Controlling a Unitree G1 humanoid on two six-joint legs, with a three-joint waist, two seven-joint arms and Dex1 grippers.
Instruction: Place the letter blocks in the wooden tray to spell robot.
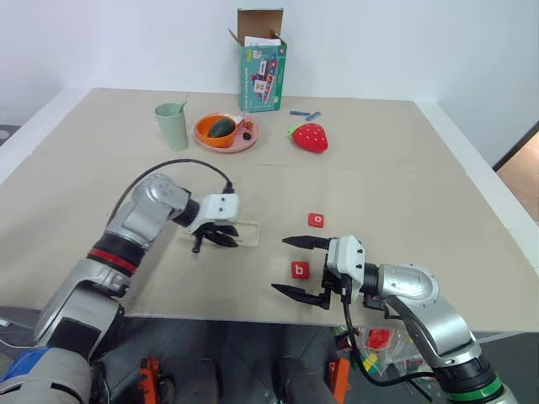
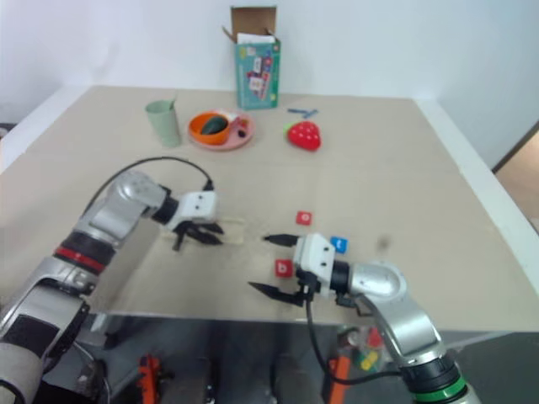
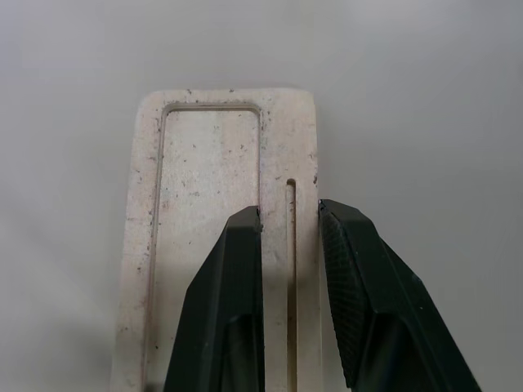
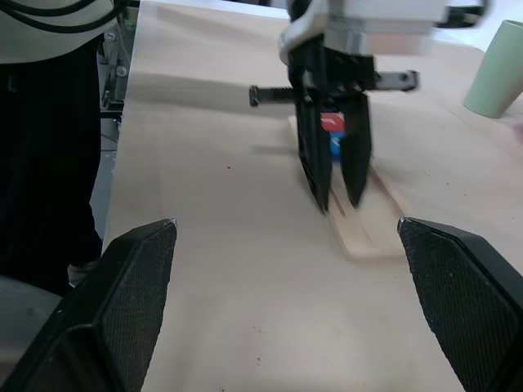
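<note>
One left gripper (image 1: 221,238) pinching wooden tray (image 1: 244,233) rim

A robot test lab, staged rather than lived in: one big beige table (image 1: 379,168) against bare white walls, with toy props at upper centre, namely a plastic strawberry (image 1: 310,137), green cup (image 1: 172,125), pink plate (image 1: 244,140) and a game box (image 1: 262,71).

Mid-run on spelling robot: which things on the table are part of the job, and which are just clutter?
Job:
- wooden tray, under the left gripper
- red o block
- red b block, near the right gripper's open jaws
- blue block

Lying about:
- strawberry toy
- pink plate
- green cup
- open box
</note>
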